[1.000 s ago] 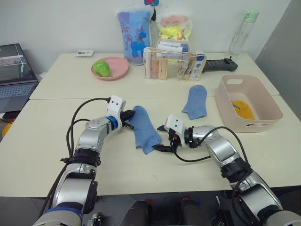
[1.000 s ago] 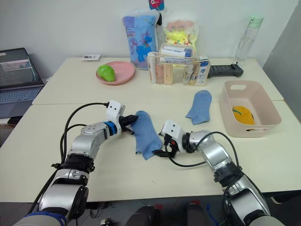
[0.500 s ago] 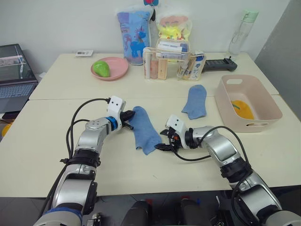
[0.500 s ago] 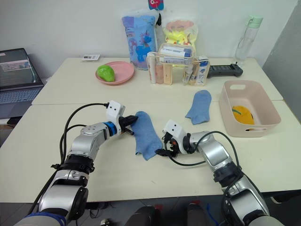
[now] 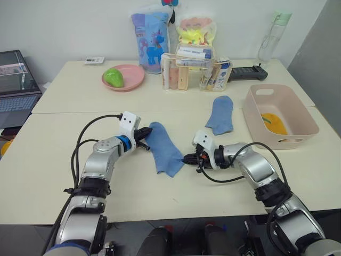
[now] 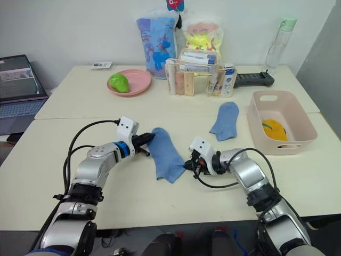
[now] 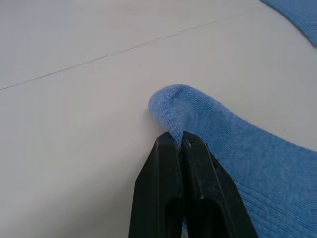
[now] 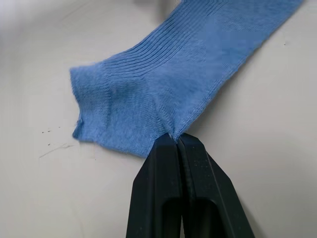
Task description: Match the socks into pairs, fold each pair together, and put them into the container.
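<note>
Both grippers, left (image 5: 143, 140) and right (image 5: 187, 159), have their fingers pinched shut on opposite ends of a limp light blue sock (image 5: 162, 147) on the table (image 5: 48, 160), well left of the pink container (image 5: 282, 106), its soft knit best held by the edges.

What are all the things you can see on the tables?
Socks: two, light blue; one held between the tools, one lying flat near the bin.
Bin: one, pale pink, right side; something yellow inside.
Plate: one, pink, far table, green thing on it.
Clear box: one, far middle, full of packets.
Bags: two, blue and yellow, by the wall.
Bottle: one, clear, green cap, far right.
Laptop: one, far left.
Left tool: black, shut on the sock's rounded end.
Right tool: black, shut on its heel.
</note>
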Controlling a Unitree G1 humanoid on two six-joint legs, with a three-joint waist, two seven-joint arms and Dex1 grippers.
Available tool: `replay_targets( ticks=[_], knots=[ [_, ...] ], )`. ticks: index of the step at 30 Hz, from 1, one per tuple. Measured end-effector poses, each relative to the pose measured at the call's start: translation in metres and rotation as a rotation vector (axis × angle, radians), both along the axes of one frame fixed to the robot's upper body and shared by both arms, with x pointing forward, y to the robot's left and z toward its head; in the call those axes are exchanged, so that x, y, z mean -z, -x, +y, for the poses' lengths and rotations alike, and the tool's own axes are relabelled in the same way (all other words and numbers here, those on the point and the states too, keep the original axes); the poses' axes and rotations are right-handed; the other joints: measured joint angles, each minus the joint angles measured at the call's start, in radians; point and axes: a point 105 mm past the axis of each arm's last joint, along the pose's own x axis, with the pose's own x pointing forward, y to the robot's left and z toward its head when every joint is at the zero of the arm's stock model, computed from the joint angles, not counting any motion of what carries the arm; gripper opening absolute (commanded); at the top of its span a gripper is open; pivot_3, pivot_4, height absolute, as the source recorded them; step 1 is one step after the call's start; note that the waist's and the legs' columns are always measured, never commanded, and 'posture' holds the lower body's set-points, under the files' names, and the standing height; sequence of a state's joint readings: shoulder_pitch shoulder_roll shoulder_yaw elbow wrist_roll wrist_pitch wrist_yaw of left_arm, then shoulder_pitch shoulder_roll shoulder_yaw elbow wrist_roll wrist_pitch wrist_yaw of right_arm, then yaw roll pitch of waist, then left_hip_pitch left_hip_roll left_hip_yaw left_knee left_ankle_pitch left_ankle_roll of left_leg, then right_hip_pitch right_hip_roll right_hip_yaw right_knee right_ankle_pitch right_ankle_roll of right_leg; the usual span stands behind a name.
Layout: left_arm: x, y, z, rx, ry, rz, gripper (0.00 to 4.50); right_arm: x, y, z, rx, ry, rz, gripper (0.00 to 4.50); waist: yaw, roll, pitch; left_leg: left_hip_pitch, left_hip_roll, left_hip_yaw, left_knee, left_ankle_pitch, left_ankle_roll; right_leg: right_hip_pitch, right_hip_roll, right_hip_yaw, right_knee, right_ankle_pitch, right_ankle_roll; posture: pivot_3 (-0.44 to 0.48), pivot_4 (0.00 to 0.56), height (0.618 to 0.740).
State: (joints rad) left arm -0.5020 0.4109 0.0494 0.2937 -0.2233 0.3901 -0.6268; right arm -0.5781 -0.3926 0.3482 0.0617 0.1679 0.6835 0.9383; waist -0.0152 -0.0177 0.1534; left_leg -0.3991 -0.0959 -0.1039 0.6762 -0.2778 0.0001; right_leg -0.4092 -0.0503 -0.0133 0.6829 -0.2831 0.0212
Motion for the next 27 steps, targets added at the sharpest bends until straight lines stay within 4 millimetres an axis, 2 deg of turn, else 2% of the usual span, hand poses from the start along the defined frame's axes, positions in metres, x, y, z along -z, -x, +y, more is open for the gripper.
replay_targets(
  ticks=[3, 6, 10, 13, 14, 16, 18, 23, 26, 27],
  knots=[
    [0.002, 0.019, -0.003, -0.023, 0.036, -0.003, 0.00, -0.004, -0.006, -0.018, 0.014, 0.050, -0.029, 0.03, -0.002, 0.000, 0.000, 0.000, 0.000, 0.000, 0.000, 0.000, 0.000, 0.000, 0.000, 0.000, 0.000, 0.000, 0.000, 0.000, 0.150, 0.740],
    [0.014, 0.045, -0.010, -0.093, 0.087, 0.025, 0.00, -0.019, -0.021, -0.041, 0.025, 0.113, -0.084, 0.03, -0.003, 0.000, 0.000, 0.000, 0.000, 0.001, 0.000, 0.000, 0.000, 0.001, 0.000, 0.001, 0.000, 0.000, 0.000, 0.000, 0.150, 0.740],
    [0.027, 0.069, -0.025, -0.140, 0.137, 0.082, 0.00, -0.030, -0.033, -0.052, 0.008, 0.143, -0.122, 0.03, -0.002, 0.000, 0.000, 0.001, 0.001, 0.001, -0.001, 0.000, 0.000, 0.001, 0.000, 0.000, 0.000, 0.000, 0.000, 0.000, 0.150, 0.740],
    [0.023, 0.071, -0.028, -0.175, 0.146, 0.068, 0.00, -0.026, -0.035, -0.052, -0.001, 0.146, -0.120, 0.65, 0.001, 0.000, 0.000, 0.001, 0.001, 0.001, 0.000, 0.000, 0.000, 0.002, 0.000, 0.000, -0.001, 0.000, 0.000, 0.000, 0.150, 0.740],
    [0.023, 0.071, -0.026, -0.198, 0.152, 0.064, 0.49, -0.025, -0.035, -0.053, -0.003, 0.146, -0.116, 0.99, 0.004, 0.000, 0.000, 0.001, 0.001, 0.001, 0.000, 0.000, 0.000, 0.002, 0.000, 0.000, -0.001, 0.000, 0.000, 0.000, 0.150, 0.740],
    [0.022, 0.071, -0.021, -0.229, 0.155, 0.055, 0.96, -0.026, -0.033, -0.053, -0.013, 0.145, -0.114, 1.63, 0.008, 0.000, 0.000, 0.001, 0.001, 0.001, 0.000, 0.000, 0.000, 0.002, 0.000, 0.000, -0.001, 0.000, 0.000, 0.000, 0.150, 0.740],
    [0.016, 0.068, -0.012, -0.263, 0.159, 0.016, 1.64, -0.030, -0.032, -0.055, -0.021, 0.154, -0.141, 2.38, 0.010, 0.000, 0.000, 0.001, 0.001, 0.001, 0.000, 0.000, 0.000, 0.002, 0.000, 0.000, -0.001, 0.000, 0.000, 0.000, 0.150, 0.740],
    [0.007, 0.067, 0.019, -0.283, 0.147, -0.016, 3.27, -0.047, -0.015, -0.063, -0.041, 0.109, -0.223, 2.39, 0.016, 0.000, 0.000, 0.001, 0.001, 0.001, 0.000, 0.000, 0.000, 0.002, 0.000, 0.000, -0.002, 0.000, 0.000, 0.000, 0.150, 0.740],
    [-0.005, 0.063, 0.037, -0.220, 0.150, -0.022, 4.27, -0.042, 0.004, -0.058, -0.092, 0.106, -0.235, 2.39, 0.016, 0.000, 0.000, 0.001, 0.001, 0.000, 0.000, 0.000, 0.000, 0.003, 0.000, -0.001, -0.001, 0.000, 0.000, 0.000, 0.150, 0.740],
    [-0.008, 0.061, 0.041, -0.209, 0.146, -0.026, 4.48, -0.039, 0.007, -0.057, -0.097, 0.106, -0.229, 2.39, 0.016, 0.000, 0.000, 0.001, 0.001, 0.001, 0.000, 0.000, 0.000, 0.003, 0.000, 0.000, -0.001, 0.000, 0.000, 0.000, 0.150, 0.740]
  ],
)
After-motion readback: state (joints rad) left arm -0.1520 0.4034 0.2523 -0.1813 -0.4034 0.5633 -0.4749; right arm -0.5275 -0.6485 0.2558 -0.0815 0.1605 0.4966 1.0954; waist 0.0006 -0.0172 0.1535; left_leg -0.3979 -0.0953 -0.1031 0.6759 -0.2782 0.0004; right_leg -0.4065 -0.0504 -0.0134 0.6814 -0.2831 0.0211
